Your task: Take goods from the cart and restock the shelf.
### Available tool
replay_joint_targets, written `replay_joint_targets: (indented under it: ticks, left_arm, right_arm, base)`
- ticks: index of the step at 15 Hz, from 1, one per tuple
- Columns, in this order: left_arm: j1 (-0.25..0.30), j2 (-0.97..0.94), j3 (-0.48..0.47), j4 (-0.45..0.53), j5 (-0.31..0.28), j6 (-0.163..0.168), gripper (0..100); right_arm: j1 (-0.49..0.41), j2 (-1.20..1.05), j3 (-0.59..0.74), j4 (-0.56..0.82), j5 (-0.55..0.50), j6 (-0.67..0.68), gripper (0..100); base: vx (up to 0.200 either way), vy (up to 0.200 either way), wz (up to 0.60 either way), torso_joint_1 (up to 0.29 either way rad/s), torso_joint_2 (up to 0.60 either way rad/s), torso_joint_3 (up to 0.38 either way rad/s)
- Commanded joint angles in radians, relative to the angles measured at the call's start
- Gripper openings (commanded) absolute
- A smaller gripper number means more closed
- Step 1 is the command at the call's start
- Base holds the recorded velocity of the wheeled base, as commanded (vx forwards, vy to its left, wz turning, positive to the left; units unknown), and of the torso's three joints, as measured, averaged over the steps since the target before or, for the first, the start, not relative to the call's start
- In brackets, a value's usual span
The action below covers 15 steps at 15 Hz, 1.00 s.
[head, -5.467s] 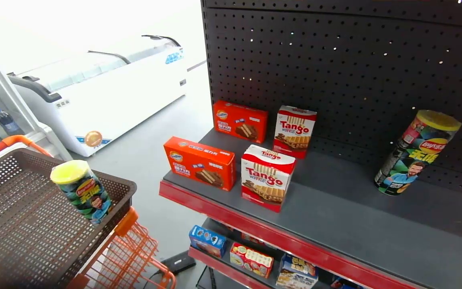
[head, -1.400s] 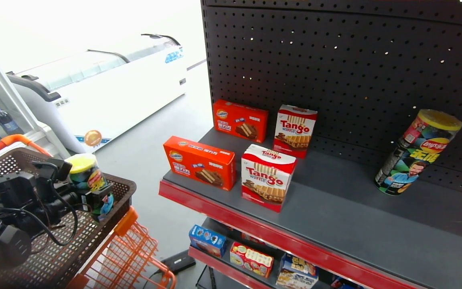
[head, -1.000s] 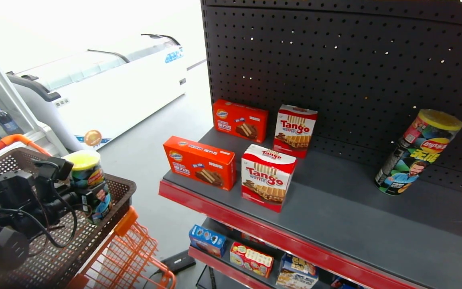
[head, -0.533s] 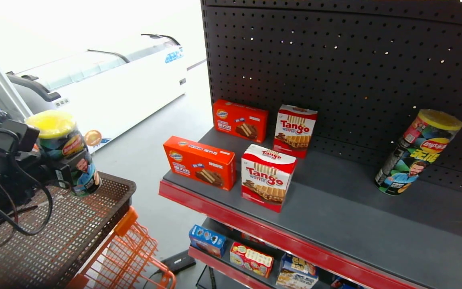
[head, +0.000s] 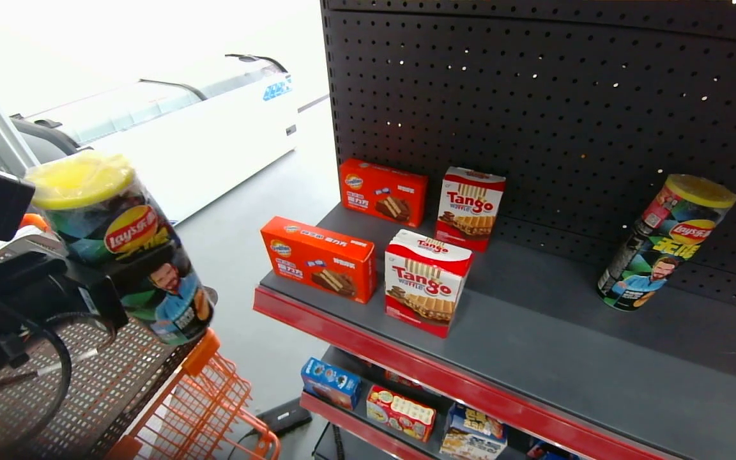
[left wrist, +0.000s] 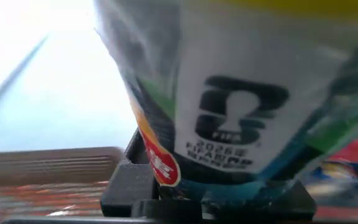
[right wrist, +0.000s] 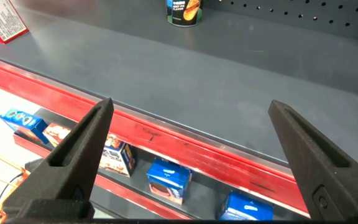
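Left claw (head: 112,287) clenches one chip can (head: 125,243) above the cart basket's (head: 87,383) shelf-side corner, long axis near upright, yellow lid up (slightly tilted). A second can (head: 665,243) stands near the shelf's (head: 534,345) back edge; two orange boxes (head: 317,259) and two wafer boxes (head: 425,291) are at its left end. Right claw (right wrist: 190,106) gapes

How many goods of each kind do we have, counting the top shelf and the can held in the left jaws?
Orange rectangular cardboard boxes: 2
White-and-red cardboard wafer boxes: 2
Yellow-lidded cylindrical chip cans: 2, one shelved, one held
Total: 6
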Motion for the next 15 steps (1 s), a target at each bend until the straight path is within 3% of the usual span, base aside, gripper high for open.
replay_joint_targets:
  ticks: [1, 2, 5, 9, 12, 15]
  left_arm:
    - [-0.104, -0.109, 0.018, 0.053, -0.054, -0.05, 0]
    - [-0.106, -0.109, 0.018, 0.053, -0.056, -0.05, 0]
    - [-0.08, -0.101, 0.005, 0.051, -0.171, -0.054, 0]
    - [-0.083, -0.093, 0.021, 0.053, -0.189, -0.051, 0]
    - [-0.21, -0.066, 0.027, 0.047, -0.211, -0.045, 0]
    - [-0.275, -0.021, 0.018, 0.045, -0.212, -0.045, 0]
  right_arm:
    - [0.0, 0.002, 0.0, 0.0, 0.0, 0.0, 100]
    - [0.0, 0.002, 0.0, 0.001, 0.0, 0.0, 100]
    - [0.0, 0.002, 0.0, 0.001, 0.0, 0.0, 100]
    - [0.0, 0.002, 0.0, 0.001, 0.0, 0.0, 100]
    - [0.0, 0.002, 0.0, 0.001, 0.0, 0.0, 100]
    - [0.0, 0.002, 0.0, 0.0, 0.0, 0.0, 100]
  base:
    - [0.0, 0.0, 0.0, 0.0, 0.0, 0.0]
    - [0.0, 0.0, 0.0, 0.0, 0.0, 0.0]
    - [0.0, 0.0, 0.0, 0.0, 0.0, 0.0]
    - [0.0, 0.0, 0.0, 0.0, 0.0, 0.0]
    - [0.0, 0.0, 0.0, 0.0, 0.0, 0.0]
    - [0.0, 0.0, 0.0, 0.0, 0.0, 0.0]
